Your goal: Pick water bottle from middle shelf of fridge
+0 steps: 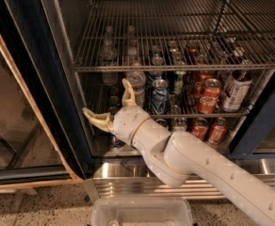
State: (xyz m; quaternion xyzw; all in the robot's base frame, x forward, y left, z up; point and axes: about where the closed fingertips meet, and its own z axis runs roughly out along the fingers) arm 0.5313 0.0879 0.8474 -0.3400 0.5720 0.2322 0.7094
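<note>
The fridge (pixel 52 79) stands open, dark-framed, with wire racks inside. The water bottle (pixel 137 81), clear and ribbed, stands at the left front of the middle shelf (pixel 241 112), beside the cans. My gripper (pixel 110 105) is open just in front of that shelf's left end. One cream finger (pixel 127 92) points up and overlaps the bottle's lower left side. The other finger (pixel 95 119) points left towards the fridge wall. Nothing is between them. My arm (pixel 198 168) hides the shelf's front rail below the bottle.
A blue can (pixel 158 95), a green can (pixel 177 81), a red cola can (pixel 208 97) and a dark labelled bottle (pixel 234 91) crowd the same shelf. More red cans (pixel 217 131) sit lower. The glass door (pixel 15 107) stands open at left. A clear bin (pixel 142 213) lies below.
</note>
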